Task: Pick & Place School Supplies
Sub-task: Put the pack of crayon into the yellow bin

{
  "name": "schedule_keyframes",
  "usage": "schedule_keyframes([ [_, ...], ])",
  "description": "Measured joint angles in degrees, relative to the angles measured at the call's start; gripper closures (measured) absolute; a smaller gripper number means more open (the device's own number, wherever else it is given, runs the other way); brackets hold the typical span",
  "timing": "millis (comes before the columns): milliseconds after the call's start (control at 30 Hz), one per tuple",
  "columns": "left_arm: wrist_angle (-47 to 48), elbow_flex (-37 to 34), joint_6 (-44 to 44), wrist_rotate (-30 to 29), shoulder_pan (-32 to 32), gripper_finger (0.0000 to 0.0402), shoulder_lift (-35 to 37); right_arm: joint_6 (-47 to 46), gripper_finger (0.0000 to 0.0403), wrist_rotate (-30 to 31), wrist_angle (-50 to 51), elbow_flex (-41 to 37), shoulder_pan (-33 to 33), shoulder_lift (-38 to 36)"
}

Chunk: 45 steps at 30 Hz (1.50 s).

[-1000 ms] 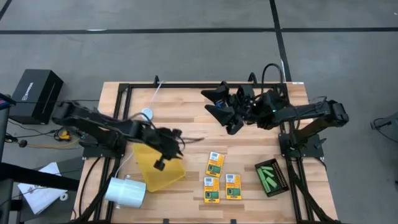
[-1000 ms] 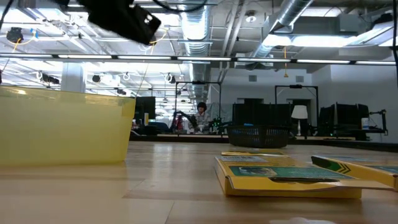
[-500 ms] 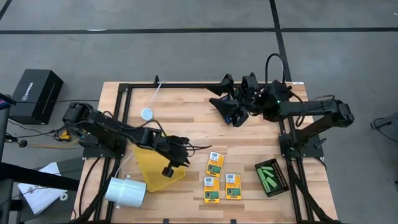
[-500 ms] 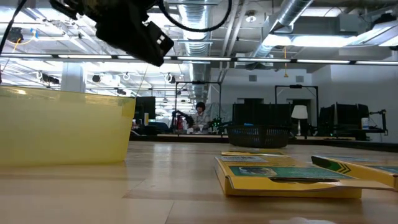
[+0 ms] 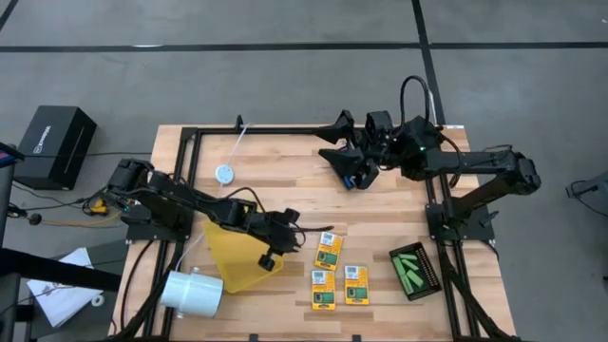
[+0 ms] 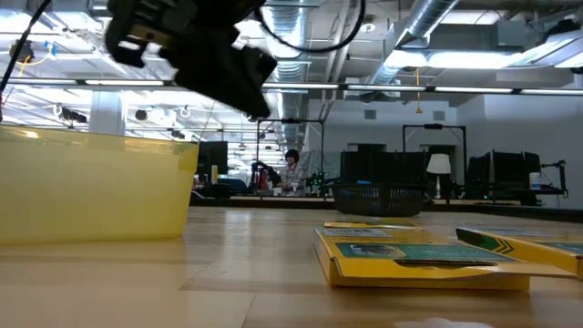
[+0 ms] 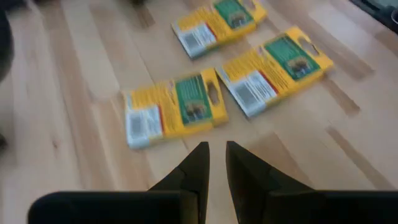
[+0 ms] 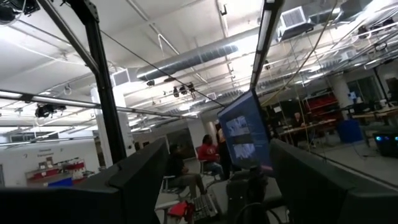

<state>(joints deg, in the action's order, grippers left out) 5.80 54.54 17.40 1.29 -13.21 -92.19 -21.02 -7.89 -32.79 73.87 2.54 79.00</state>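
- Above the table's middle, we see the left gripper (image 5: 288, 225) hovering just beside the three crayon boxes (image 5: 329, 250), its fingers (image 7: 198, 168) narrowed to a slit and holding nothing.
- We judge this the reach step; next it must spread wider, then descend on the nearest box (the yellow tray (image 5: 239, 255) sits close behind).
- The right gripper (image 5: 344, 152) waits wide open at the far edge, while the green sticks (image 5: 411, 267) lie in a black tray (image 5: 429, 276).

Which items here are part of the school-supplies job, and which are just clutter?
Job items:
- three yellow-and-green crayon boxes
- green sticks in the black mesh tray
- left pincer, narrowly parted and empty, above the boxes

Lying about:
- yellow bin
- white cylinder
- small round cap
- black case off the table
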Motion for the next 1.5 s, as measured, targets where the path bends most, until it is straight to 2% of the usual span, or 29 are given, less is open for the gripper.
schedule_keyframes([
  [267, -6.2, 0.8, 10.6, -0.3, 0.9, 0.0353, -6.7, -2.1, 0.0127, 2.1, 1.1, 0.0, 0.9, 0.0],
  [400, -11.2, 0.9, 11.1, 1.3, 0.8, 0.0353, -10.1, -2.1, 0.0127, 2.2, 0.8, 0.0, 0.9, 0.0],
  [633, -12.1, 0.8, 12.5, 1.7, -0.9, 0.0352, -12.7, -1.9, 0.0127, 3.5, 0.8, 0.0, 1.0, 0.0],
  [833, -14.1, 0.8, 16.7, 1.7, -1.9, 0.0314, -14.4, -1.5, 0.0127, 3.5, 0.8, 0.0, 1.0, 0.0],
  [1100, -16.7, 1.0, 16.9, 2.0, -1.7, 0.0258, -16.2, -1.5, 0.0127, 3.5, 1.1, 0.0, 1.0, 0.0],
  [1333, -16.4, 1.4, 16.9, 1.6, -1.8, 0.0257, -15.9, -1.5, 0.0127, 3.5, 0.8, 0.0, 0.9, 0.0],
  [1500, -11.2, 7.9, 13.6, 0.9, -1.5, 0.0258, -13.7, -1.5, 0.0127, 3.2, 0.6, 0.0, 0.9, 0.0],
])
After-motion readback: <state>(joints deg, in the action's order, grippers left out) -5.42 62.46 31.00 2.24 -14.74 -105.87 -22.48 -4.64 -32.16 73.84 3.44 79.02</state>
